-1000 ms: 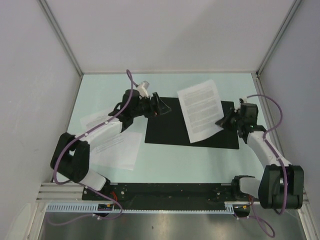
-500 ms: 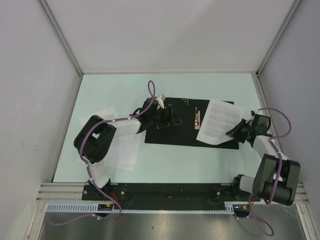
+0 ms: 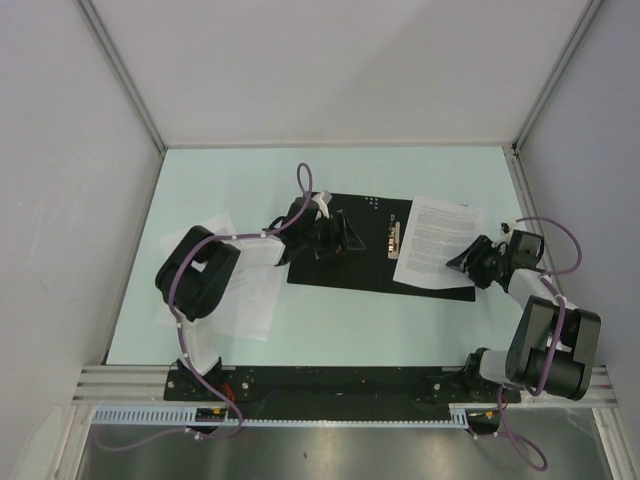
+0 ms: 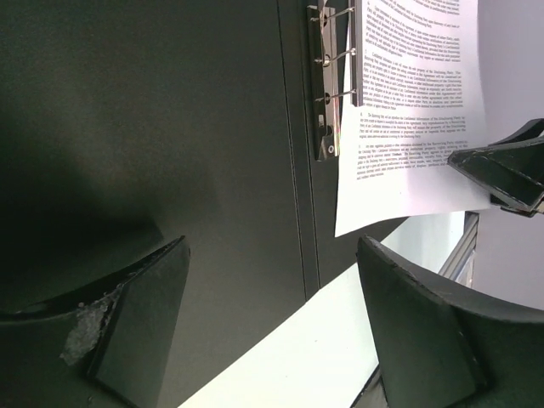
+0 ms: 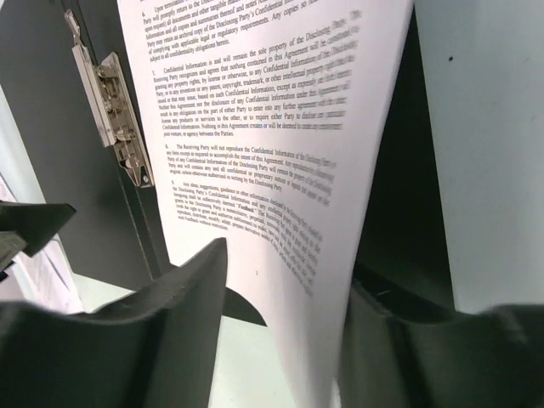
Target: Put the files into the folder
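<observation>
Far left on tabletop (image 3: 200, 180): loose white files (image 3: 250, 305), partly under left arm.

Left arm folded, elbow back at left, forearm reaching right, low over folder's left half. Left pincer (image 3: 345, 235) spread wide, pointing right, holding nothing; black panel below its fingers (image 4: 140, 314).

Centre: folder (image 3: 340, 268) lying open and flat, black inside up, long axis left-right. Metal spine clip (image 3: 392, 237) running near-far at the middle.

Right half of folder: printed sheet (image 3: 432, 245), long axis near-far, tilted slightly clockwise, left edge beside the clip, far edge past the folder rim.

Right arm elbow near right, wrist turned left. Right pincer (image 3: 463, 262) parted, sheet's near-right edge between the fingers (image 5: 170, 297), not pinched.
</observation>
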You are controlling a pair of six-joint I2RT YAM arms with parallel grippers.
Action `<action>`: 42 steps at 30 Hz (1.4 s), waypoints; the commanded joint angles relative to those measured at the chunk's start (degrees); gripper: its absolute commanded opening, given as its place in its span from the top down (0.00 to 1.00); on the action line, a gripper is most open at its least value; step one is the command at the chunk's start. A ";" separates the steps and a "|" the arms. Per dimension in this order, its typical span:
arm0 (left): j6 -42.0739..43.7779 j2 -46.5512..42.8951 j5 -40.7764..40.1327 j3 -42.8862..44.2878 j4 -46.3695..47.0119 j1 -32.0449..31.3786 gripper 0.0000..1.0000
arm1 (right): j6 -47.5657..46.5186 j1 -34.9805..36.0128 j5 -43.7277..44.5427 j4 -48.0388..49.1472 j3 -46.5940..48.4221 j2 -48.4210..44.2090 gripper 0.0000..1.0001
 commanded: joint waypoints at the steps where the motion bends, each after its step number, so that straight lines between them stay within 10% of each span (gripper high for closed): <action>1: -1.09 -0.28 0.67 2.06 2.98 -0.48 0.14 | 3.03 -0.09 1.93 2.42 -0.96 -2.27 0.43; 8: -1.35 0.25 0.76 2.06 3.07 -0.66 0.15 | 6.20 0.44 4.83 6.55 -2.28 -1.22 0.40; 15: -1.35 1.31 0.76 1.97 1.75 -0.66 0.16 | 7.34 0.00 4.23 7.52 -2.98 -4.37 1.00; 42: -0.47 0.96 -0.12 2.06 0.87 -0.74 0.16 | 15.09 -6.07 -19.60 14.28 -2.81 -0.69 1.00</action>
